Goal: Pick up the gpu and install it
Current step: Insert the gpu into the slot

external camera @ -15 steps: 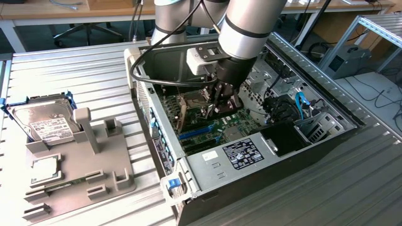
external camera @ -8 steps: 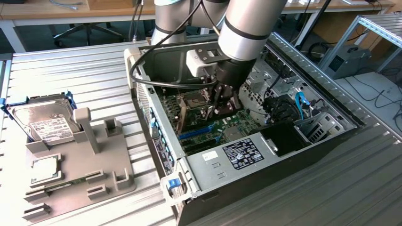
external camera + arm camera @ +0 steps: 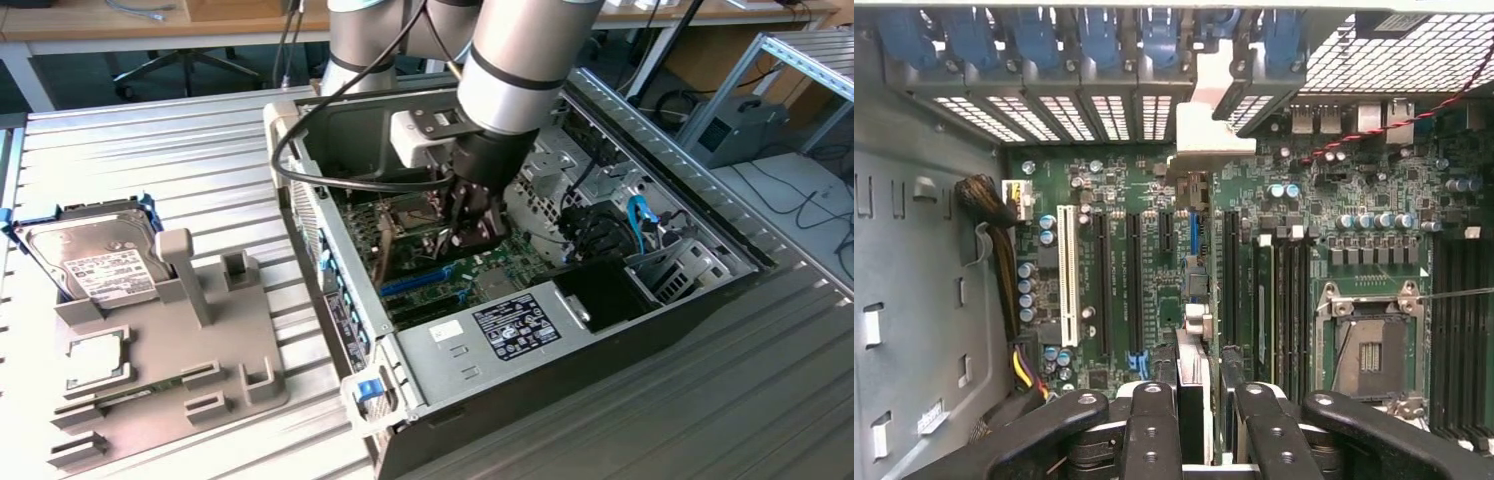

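Note:
The gpu (image 3: 1192, 352) shows edge-on in the wrist view, a thin dark card held upright between my black fingers (image 3: 1151, 425). Its silver bracket (image 3: 1199, 125) reaches toward the case's rear slot openings. My gripper (image 3: 1199, 395) is shut on the card, low over the green motherboard (image 3: 1154, 200) and in line with the long black expansion slots (image 3: 1134, 280). In the exterior view the gripper (image 3: 474, 235) sits deep inside the open computer case (image 3: 694, 200), with the gpu (image 3: 477, 250) hanging dark below it, just above the board.
A power supply (image 3: 514, 325) fills the case's near end. Memory sticks (image 3: 1284, 290), an empty CPU socket (image 3: 1369, 350) and a cable bundle (image 3: 1004, 230) flank the slots. On the exterior view's left, a grey fixture (image 3: 174, 340) holds a silver hard drive (image 3: 87, 260).

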